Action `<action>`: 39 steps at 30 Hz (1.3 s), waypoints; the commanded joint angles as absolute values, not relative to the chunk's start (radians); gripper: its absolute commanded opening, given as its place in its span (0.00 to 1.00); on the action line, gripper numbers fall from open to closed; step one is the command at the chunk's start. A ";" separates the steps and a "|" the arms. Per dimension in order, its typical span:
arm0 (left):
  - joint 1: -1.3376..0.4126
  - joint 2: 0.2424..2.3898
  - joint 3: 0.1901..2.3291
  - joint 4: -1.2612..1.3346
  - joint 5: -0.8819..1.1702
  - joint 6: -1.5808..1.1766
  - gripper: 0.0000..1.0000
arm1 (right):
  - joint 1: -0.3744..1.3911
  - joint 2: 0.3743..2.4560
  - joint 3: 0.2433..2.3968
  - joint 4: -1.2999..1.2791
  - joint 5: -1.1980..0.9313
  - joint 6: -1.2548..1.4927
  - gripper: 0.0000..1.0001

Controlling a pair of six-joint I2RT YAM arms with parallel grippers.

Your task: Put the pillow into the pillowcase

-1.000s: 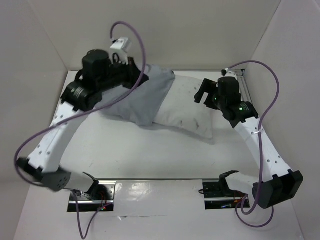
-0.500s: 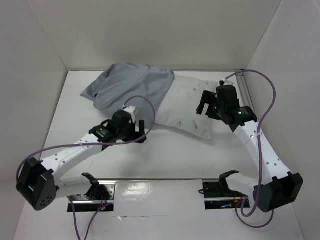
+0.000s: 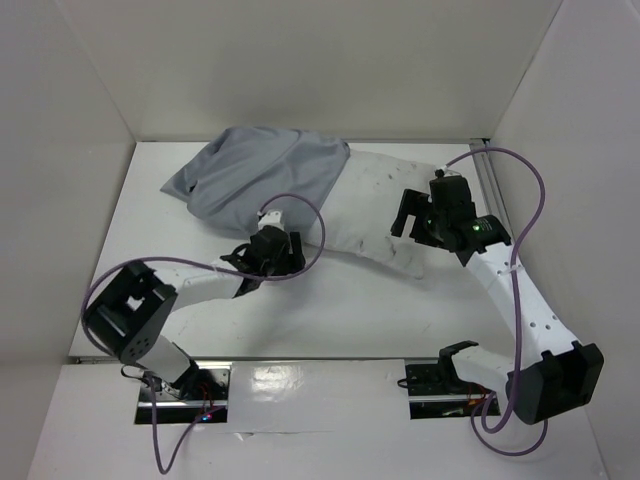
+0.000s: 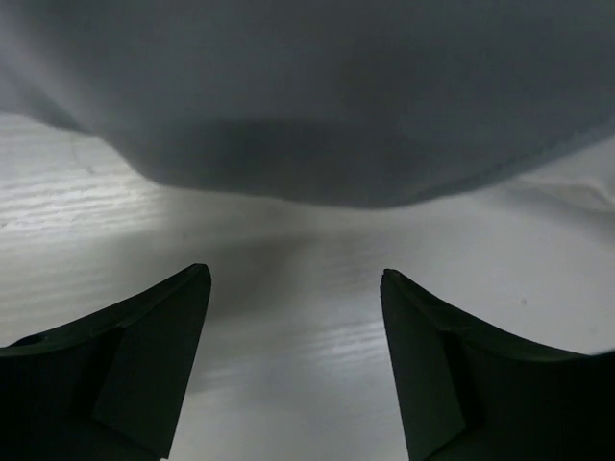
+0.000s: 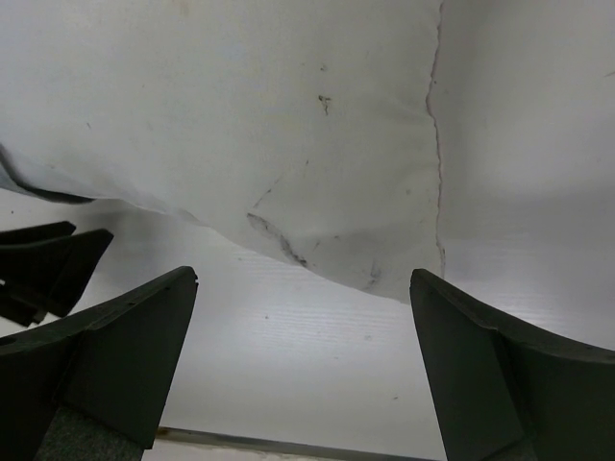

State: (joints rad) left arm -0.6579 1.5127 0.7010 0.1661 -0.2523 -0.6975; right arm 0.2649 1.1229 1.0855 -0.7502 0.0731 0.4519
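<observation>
On the counter (image 3: 330, 310), the pillowcase (image 3: 265, 180) covers one end of the pillow (image 3: 385, 215); left tool (image 4: 293, 279) and right tool (image 5: 303, 279) stand spread, empty.

Soft cloth on a smooth white table (image 3: 330, 300)
The pillowcase (image 3: 260, 175) is thin grey matt cloth, wrinkly; the pillow (image 3: 368, 208) is white cloth with small dark specks
</observation>
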 commanded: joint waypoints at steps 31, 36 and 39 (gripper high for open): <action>-0.591 1.594 0.875 0.143 -0.309 -0.701 0.00 | -0.101 1.143 0.991 -0.716 -0.394 0.373 0.99; -0.591 1.497 0.844 0.114 -0.261 -0.710 0.00 | -0.091 1.186 0.891 -0.563 -0.531 0.409 0.99; -0.591 1.474 0.844 0.098 -0.219 -0.710 0.00 | -0.031 1.206 0.824 -0.386 -0.558 0.486 0.94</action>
